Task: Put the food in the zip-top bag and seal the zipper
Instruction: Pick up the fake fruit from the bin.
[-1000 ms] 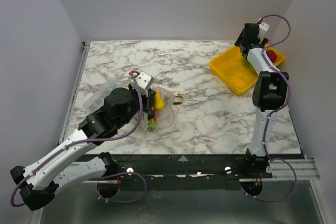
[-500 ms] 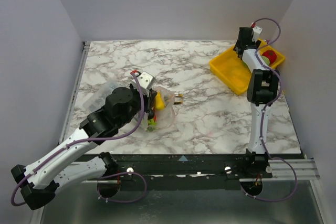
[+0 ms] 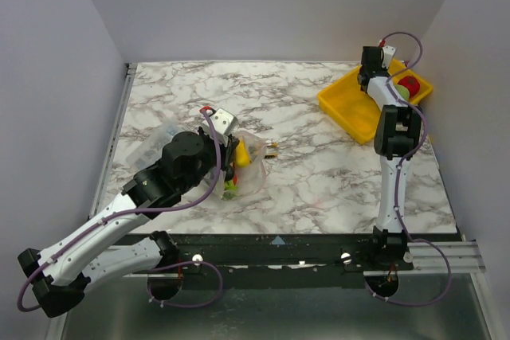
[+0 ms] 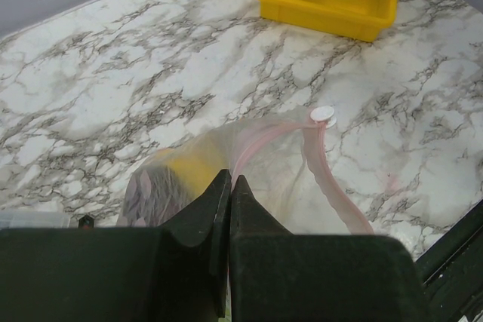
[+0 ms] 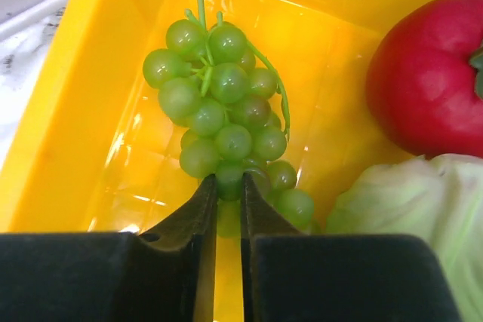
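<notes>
The zip-top bag (image 4: pixel 283 175) lies floppy on the marble, with yellow and dark purple food (image 4: pixel 151 186) showing through it. Its pink zipper (image 4: pixel 332 186) curls open at the mouth. My left gripper (image 4: pixel 230 179) is shut on the bag's pink edge; from above, that gripper (image 3: pixel 232 151) sits over the bag (image 3: pixel 253 166). My right gripper (image 5: pixel 228 180) is down in the yellow tray (image 5: pixel 72 118), its jaws pinched on a lower grape of a green grape bunch (image 5: pixel 219 103). A red round fruit (image 5: pixel 426 73) and a pale green leafy piece (image 5: pixel 407 220) lie beside the bunch.
The yellow tray (image 3: pixel 348 106) stands at the back right of the table, close to the right wall. A small clear plastic box (image 3: pixel 156 142) lies left of the bag, partly under my left arm. A small dark tool tip (image 3: pixel 272 147) pokes out right of the bag.
My right gripper has dropped further into the yellow tray and closed from wide open onto the grapes. The left arm and the bag have stayed put.
</notes>
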### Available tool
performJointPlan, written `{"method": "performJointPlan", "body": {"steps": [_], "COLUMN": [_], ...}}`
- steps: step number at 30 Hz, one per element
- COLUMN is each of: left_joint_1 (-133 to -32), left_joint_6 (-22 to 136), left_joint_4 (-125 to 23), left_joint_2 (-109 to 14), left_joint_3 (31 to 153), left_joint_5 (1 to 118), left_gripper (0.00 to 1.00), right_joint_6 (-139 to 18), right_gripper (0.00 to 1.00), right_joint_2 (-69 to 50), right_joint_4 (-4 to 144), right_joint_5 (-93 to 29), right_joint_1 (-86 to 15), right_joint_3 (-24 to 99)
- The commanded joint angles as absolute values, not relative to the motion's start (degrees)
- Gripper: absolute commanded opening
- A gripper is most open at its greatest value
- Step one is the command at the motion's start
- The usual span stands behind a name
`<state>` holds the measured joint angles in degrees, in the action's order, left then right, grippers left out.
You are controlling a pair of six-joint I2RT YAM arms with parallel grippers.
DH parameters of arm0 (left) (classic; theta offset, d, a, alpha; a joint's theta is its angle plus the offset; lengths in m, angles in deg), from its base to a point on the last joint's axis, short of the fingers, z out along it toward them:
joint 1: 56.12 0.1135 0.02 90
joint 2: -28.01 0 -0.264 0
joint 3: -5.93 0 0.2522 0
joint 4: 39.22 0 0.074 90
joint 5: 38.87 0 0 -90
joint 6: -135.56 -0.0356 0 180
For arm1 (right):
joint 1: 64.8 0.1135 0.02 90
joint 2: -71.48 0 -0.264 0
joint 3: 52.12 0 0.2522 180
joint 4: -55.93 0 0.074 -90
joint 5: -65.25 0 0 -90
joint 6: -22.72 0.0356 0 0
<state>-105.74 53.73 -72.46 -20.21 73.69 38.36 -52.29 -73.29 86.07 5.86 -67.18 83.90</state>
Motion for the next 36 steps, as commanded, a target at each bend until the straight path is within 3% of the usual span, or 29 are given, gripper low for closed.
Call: {"method": "performJointPlan", "body": {"steps": [1, 4, 12, 22, 29, 36], "left_joint_1": [-105.9, -105.9, -105.9, -105.9, -105.9, -105.9], "left_joint_6": [54.0, 54.0, 53.5, 53.3, 53.0, 52.7], "left_joint_4": [-71.9, -72.1, -72.0, -71.4, -71.4, -71.4], "left_joint_2": [-21.0, -21.3, -20.9, -20.7, -21.2, -22.5], "left_joint_3": [75.9, 76.1, 75.8, 75.1, 74.9, 75.0], "left_joint_5": [39.2, 39.1, 37.2, 36.1, 35.2, 35.1], "left_gripper": [0.00, 0.00, 0.00, 0.00, 0.00, 0.00], "right_joint_6": [-54.4, -54.2, -44.7, -36.9, -36.0, -33.2], "right_gripper": [0.08, 0.00, 0.00, 0.00, 0.00, 0.00], "right_joint_2": [-71.7, -64.7, -40.1, -4.9, 15.7, 27.5], "right_joint_4": [87.6, 85.2, 79.1, 81.1, 91.0, 97.3], "right_joint_5": [1.5, 0.6, -9.8, -34.4, -52.9, -71.5], "right_joint_1": [-66.9, -65.5, -64.8, -63.2, -62.8, -62.5], "right_joint_3": [82.4, 76.1, 48.8, 20.0, 12.7, 8.8]}}
